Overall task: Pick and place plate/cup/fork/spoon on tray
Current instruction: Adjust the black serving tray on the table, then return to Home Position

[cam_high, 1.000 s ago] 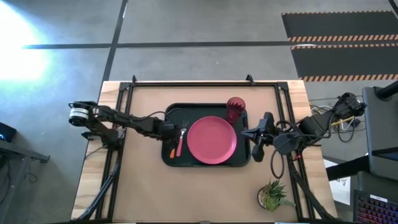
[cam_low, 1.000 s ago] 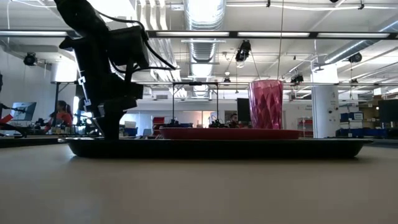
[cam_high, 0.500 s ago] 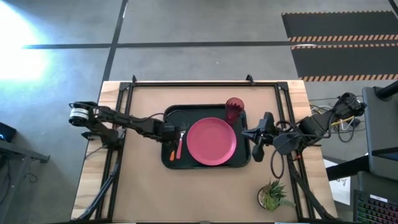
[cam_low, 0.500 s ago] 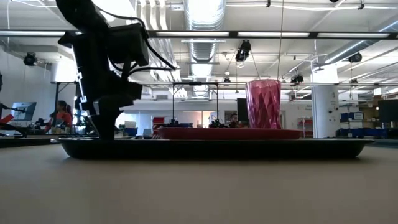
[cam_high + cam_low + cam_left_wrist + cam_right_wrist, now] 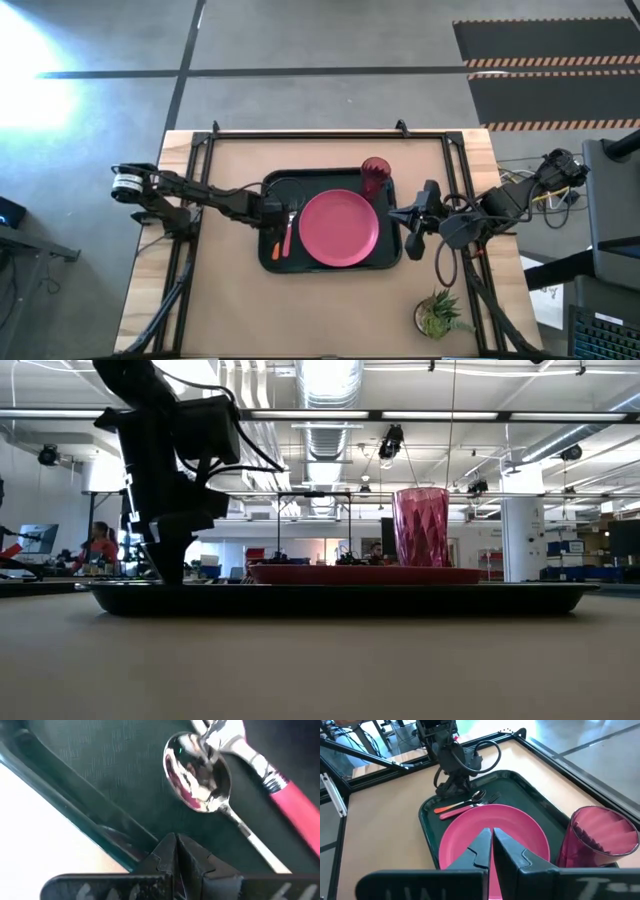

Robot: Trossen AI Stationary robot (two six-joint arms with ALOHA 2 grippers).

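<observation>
The dark green-black tray (image 5: 270, 262) lies at the table's middle. On it lie the pink-red plate (image 5: 338, 228), the fork (image 5: 290, 235) and the orange-handled spoon (image 5: 278, 248) side by side left of the plate, and the dark-red cup (image 5: 376, 172) upright at the far right corner. My left gripper (image 5: 270, 212) is shut, with its tips down inside the tray by the left rim, close to the spoon's bowl (image 5: 197, 780). My right gripper (image 5: 403, 214) is shut at the tray's right rim, beside the plate (image 5: 492, 835), touching nothing that I can see. My left gripper's shut fingertips (image 5: 170, 847) stand on the tray's floor right against the inner side of its left rim (image 5: 105, 827). The fingers come from above, slanting in from the table's left. The tray lies flat on the table.
A small potted green plant (image 5: 437, 315) stands near the table's near right corner. A black metal frame (image 5: 300, 133) runs along the far edge and both sides. Bare tabletop lies in front of the tray. People sit in the room far behind (image 5: 98, 545).
My left gripper has drawn back a little toward the table's left edge, staying shut. The tray has slid a little the same way along the table, carrying plate, cup, fork and spoon, which keep their places on it.
</observation>
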